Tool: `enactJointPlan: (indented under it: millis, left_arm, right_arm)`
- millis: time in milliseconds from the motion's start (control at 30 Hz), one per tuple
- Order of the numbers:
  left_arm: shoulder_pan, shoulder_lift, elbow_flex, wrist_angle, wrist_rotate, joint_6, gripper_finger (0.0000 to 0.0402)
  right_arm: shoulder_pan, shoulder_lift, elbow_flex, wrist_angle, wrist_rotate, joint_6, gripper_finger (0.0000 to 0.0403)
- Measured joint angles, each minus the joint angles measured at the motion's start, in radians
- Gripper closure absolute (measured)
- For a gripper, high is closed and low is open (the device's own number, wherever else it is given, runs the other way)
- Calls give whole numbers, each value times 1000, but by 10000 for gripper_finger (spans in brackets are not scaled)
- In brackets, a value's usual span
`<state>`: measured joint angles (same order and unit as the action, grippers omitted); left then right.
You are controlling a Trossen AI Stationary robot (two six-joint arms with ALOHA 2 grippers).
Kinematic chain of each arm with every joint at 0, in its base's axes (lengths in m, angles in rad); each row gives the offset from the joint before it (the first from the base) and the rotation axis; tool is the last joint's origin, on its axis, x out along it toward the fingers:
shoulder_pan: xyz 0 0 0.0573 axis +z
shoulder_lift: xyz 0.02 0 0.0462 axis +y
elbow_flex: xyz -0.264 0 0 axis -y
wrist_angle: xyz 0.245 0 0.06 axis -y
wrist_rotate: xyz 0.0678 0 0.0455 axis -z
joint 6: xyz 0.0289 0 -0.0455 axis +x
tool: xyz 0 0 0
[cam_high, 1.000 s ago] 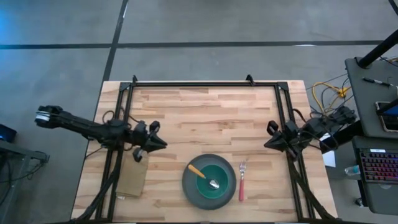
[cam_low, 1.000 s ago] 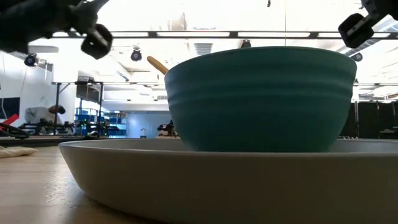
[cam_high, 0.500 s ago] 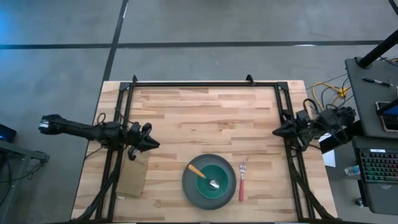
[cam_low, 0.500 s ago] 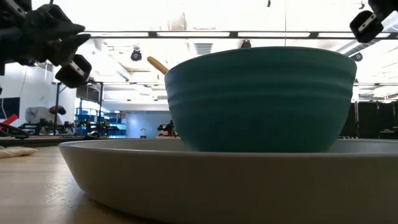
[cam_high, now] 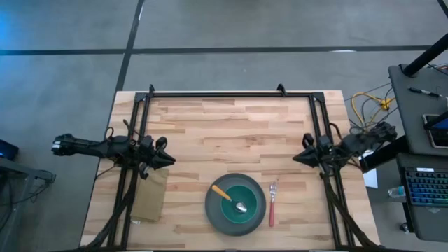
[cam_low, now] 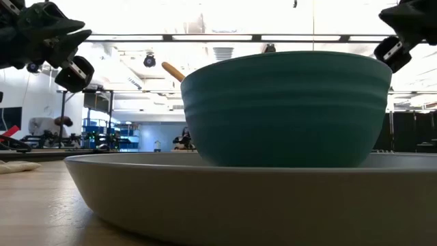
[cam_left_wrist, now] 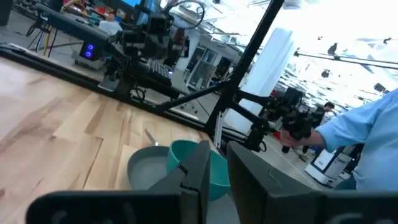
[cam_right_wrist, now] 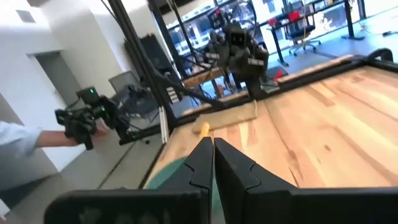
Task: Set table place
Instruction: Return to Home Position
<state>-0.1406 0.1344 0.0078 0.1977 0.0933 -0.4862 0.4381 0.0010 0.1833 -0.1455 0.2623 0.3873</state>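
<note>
A grey plate (cam_high: 213, 213) sits near the near edge of the pale wooden table (cam_high: 231, 122). A teal bowl (cam_high: 241, 194) stands on it, and a spoon with a wooden handle (cam_high: 222, 193) lies in the bowl. A red-handled fork (cam_high: 271, 206) lies on the table to the plate's right. A tan napkin (cam_high: 149, 197) lies to its left. My left gripper (cam_high: 168, 159) hovers slightly open over the table's left side, above the napkin's far end. My right gripper (cam_high: 295, 157) hovers shut over the right side, beyond the fork. In the low view the bowl (cam_low: 283, 109) fills the frame, with both arms high above it.
A black rail frame (cam_high: 227, 94) runs along the table's far edge and down both sides. A desk with a keyboard (cam_high: 425, 189) and cables stands off the right edge. A person's blue sleeve (cam_left_wrist: 367, 127) shows beyond the table. The middle and far part of the wood is bare.
My left gripper has drawn back toward the table's left edge, away from the plate, staying slightly open. My right gripper swung out toward the right and far edges, then came back toward the table's middle. Plate, bowl, spoon, fork and napkin have kept still.
</note>
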Motion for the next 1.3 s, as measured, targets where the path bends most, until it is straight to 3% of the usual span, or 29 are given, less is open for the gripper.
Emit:
enactJointPlan:
  millis: [133,367,633,1300]
  left_arm:
    - [0,4,0,3,-1,1,361]
    - [0,22,-1,2,-1,1,361]
    - [0,37,-2,2,-1,0,361]
    - [0,40,-2,2,-2,0,361]
  right_arm:
    - [0,-1,-33,18,-8,-12,394]
    - [0,0,-82,42,-129,-78,394]
    - [0,27,-91,-105,-88,-82,394]
    - [0,66,-87,-111,-86,-82,394]
